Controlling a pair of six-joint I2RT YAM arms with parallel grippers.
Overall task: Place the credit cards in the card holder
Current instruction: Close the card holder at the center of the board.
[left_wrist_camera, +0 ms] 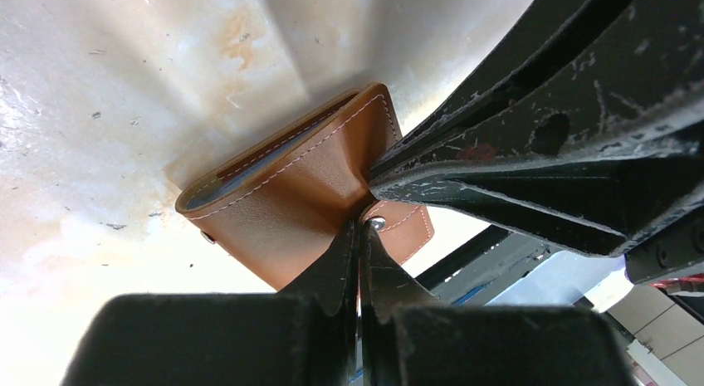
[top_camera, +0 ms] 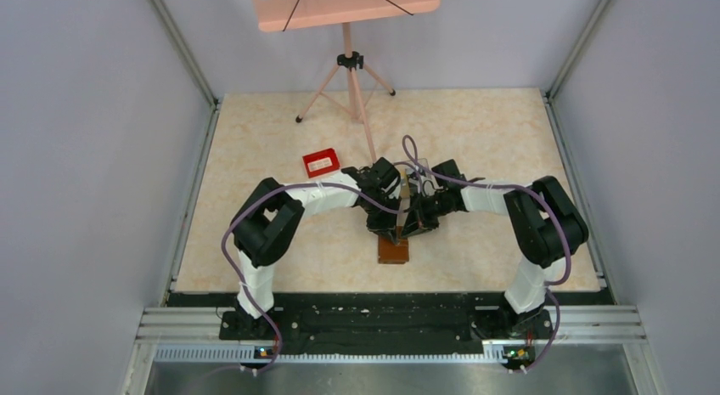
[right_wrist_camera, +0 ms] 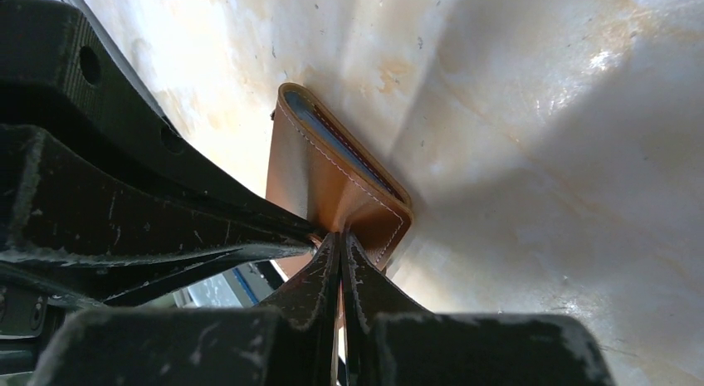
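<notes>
The white label on the red tray (top_camera: 321, 163) is too small to read. The tray sits toward the far-left part of the marbled worktop (top_camera: 255, 132), and a pink tripod (top_camera: 348, 81) stands at the far edge. The brown leather card holder (left_wrist_camera: 290, 199) rests near the middle of the near edge, folded, with a blue card (right_wrist_camera: 315, 120) edge showing in its slot. The left gripper (left_wrist_camera: 360, 232) is clenched on its flap beside the snap stud (left_wrist_camera: 376, 223). The right gripper (right_wrist_camera: 340, 236) is pinched on the leather beside the flap. Their fingers cross closely, hiding that end.
</notes>
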